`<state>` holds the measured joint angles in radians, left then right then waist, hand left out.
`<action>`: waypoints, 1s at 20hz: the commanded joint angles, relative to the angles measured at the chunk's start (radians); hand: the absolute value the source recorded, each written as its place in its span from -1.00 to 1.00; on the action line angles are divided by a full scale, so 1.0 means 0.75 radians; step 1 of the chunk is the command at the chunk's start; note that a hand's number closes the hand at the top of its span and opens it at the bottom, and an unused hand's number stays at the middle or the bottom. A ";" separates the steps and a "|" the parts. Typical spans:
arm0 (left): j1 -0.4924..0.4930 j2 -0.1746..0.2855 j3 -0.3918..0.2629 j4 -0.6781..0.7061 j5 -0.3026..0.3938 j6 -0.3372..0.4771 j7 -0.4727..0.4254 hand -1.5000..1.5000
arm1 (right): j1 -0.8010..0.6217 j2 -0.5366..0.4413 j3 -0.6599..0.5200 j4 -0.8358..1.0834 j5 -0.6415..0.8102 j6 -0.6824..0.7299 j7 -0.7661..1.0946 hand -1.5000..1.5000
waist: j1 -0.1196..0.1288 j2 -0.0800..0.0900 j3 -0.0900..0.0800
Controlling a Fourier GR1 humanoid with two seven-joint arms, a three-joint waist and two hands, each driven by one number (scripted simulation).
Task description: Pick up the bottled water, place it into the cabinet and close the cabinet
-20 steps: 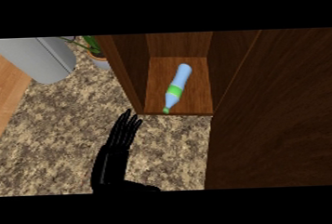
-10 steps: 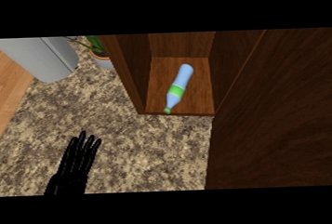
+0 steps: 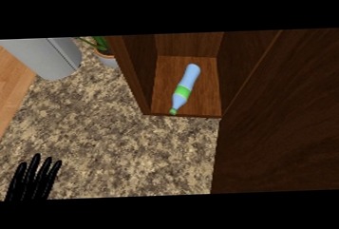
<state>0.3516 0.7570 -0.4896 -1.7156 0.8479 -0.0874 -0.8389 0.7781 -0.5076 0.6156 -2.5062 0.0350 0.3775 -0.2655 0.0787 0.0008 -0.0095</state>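
Speckled stone worktop [image 3: 117, 137] fills the middle of the frame. At upper centre, the bottled water [image 3: 185, 89] lies on its side on the shelf of the open wooden cabinet [image 3: 139, 74], cap toward the shelf's front edge. At lower left, a black robot hand [image 3: 31, 185], apparently the left, shows straight, slightly spread fingers and holds nothing.
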 commanded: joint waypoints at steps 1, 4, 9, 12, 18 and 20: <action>0.071 0.103 0.077 0.002 0.032 -0.106 -0.048 -1.00 | -0.131 0.000 0.169 -0.157 0.120 0.016 0.279 1.00 | 0.015 0.010 0.000; 0.083 0.134 0.078 -0.020 0.039 -0.145 -0.041 -1.00 | -0.294 -0.005 0.137 -0.108 0.115 0.037 0.275 1.00 | 0.066 0.017 -0.003; 0.072 0.161 0.108 0.012 0.042 -0.206 -0.061 -1.00 | -0.483 -0.022 0.150 -0.053 0.063 0.065 0.384 1.00 | 0.088 0.023 -0.009; 0.074 0.183 0.125 0.040 0.044 -0.240 -0.068 -1.00 | -0.575 0.010 0.144 0.015 0.027 0.051 0.418 1.00 | 0.115 0.032 -0.014; 0.069 0.215 0.155 0.018 0.072 -0.264 -0.050 -1.00 | -0.672 0.102 0.155 0.095 -0.061 0.006 0.512 1.00 | 0.122 0.041 -0.013; 0.058 0.217 0.167 0.038 0.072 -0.268 -0.050 -1.00 | -0.698 0.130 0.148 0.136 -0.066 -0.004 0.526 1.00 | 0.122 0.047 -0.015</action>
<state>0.4015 0.9097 -0.3757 -1.6970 0.8974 -0.2618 -0.8693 0.3138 -0.4813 0.6267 -2.4767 -0.0132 0.4109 -0.0044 0.1660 0.0282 -0.0201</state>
